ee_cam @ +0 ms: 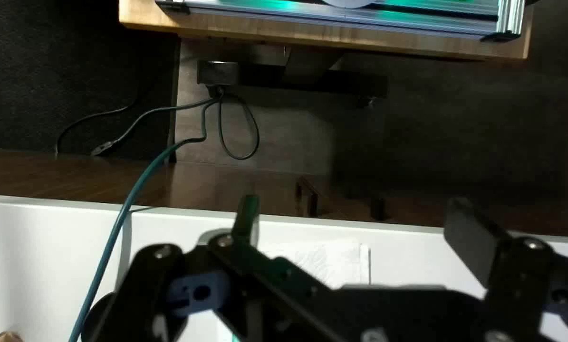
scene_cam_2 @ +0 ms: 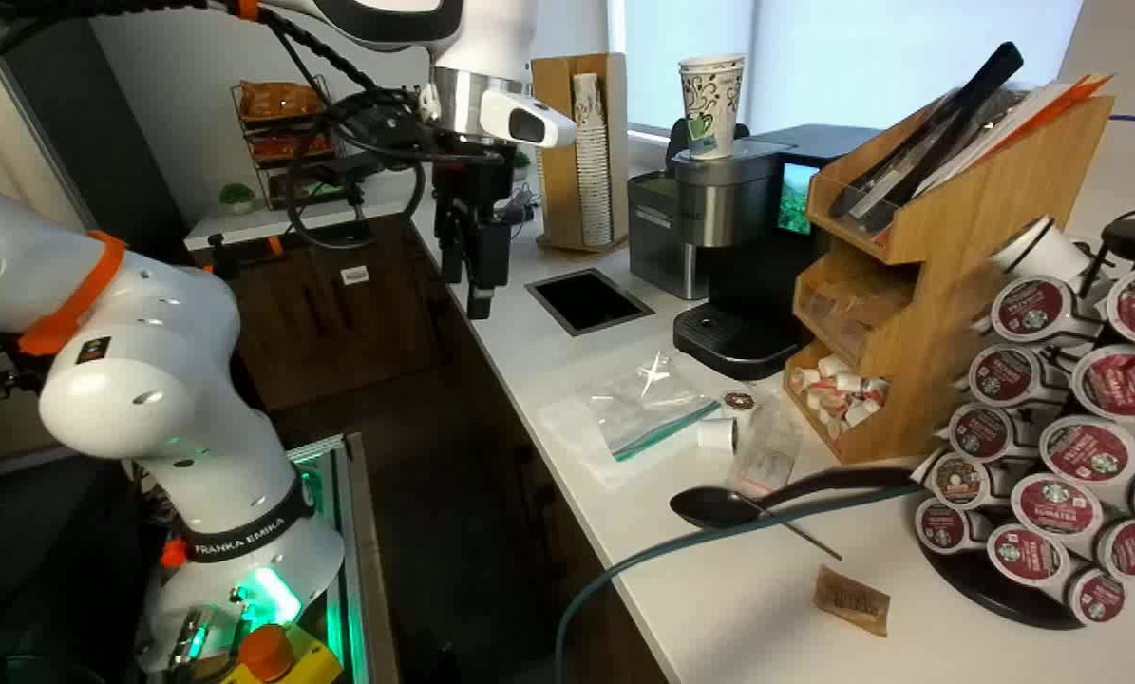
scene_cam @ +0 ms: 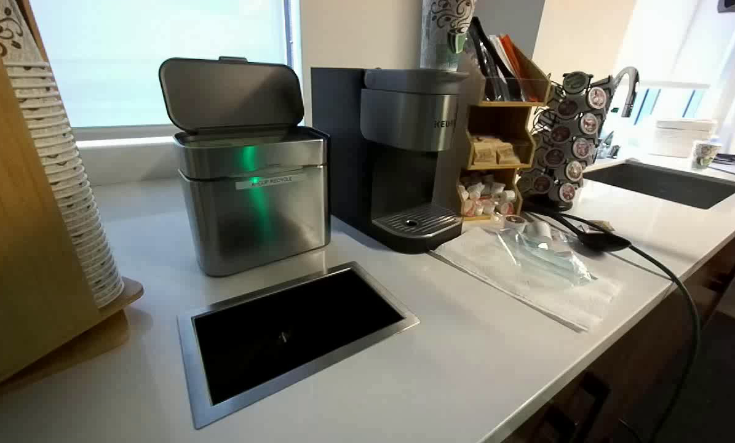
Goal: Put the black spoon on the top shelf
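The white arm [scene_cam_2: 168, 380], bent, stands on its base [scene_cam_2: 292, 560] well apart from the front edge of the counter [scene_cam_2: 690, 627]. The wrist [scene_cam_2: 475, 100] points straight down, and the gripper [scene_cam_2: 465, 289] hangs higher than the counter, near that edge, its two fingers [ee_cam: 469, 242] spread wide apart.

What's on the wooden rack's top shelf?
The top shelf holds a long black item plus slanted orange and white items. Whatever lies beneath them is covered; exactly what each one is, I cannot tell.
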Robot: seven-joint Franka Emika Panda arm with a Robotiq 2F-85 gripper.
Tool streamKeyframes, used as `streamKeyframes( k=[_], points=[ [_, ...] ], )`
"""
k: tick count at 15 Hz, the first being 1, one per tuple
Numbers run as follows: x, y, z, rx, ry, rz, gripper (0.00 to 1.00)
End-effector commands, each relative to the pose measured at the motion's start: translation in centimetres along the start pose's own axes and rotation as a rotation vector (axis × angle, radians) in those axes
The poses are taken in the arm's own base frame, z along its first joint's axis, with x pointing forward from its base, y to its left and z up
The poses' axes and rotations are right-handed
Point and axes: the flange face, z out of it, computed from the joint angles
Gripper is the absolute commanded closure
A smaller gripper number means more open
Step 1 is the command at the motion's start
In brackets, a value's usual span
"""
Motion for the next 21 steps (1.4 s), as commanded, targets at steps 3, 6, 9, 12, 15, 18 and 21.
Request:
streamKeyframes(
  k=[3, 6, 9, 12, 15, 18, 21],
  points=[
    [0.0, 0.0, 0.0, 0.0, -0.001, 0.0, 0.0],
    [0.0, 0.0, 0.0, 0.0, -0.001, 0.0, 0.0],
    [0.3, 0.4, 0.4, 0.003, -0.018, 0.011, 0.0],
    [0.3, 4.3, 2.8, 0.013, -0.06, 0.004, 0.0],
    [0.0, 9.6, 4.4, 0.073, -0.053, 0.067, 0.0],
    [-0.5, 11.1, 4.1, 0.082, -0.032, 0.149, 0.0],
    [-0.2, 13.6, 4.7, 0.079, 0.03, 0.232, 0.0]
  ],
)
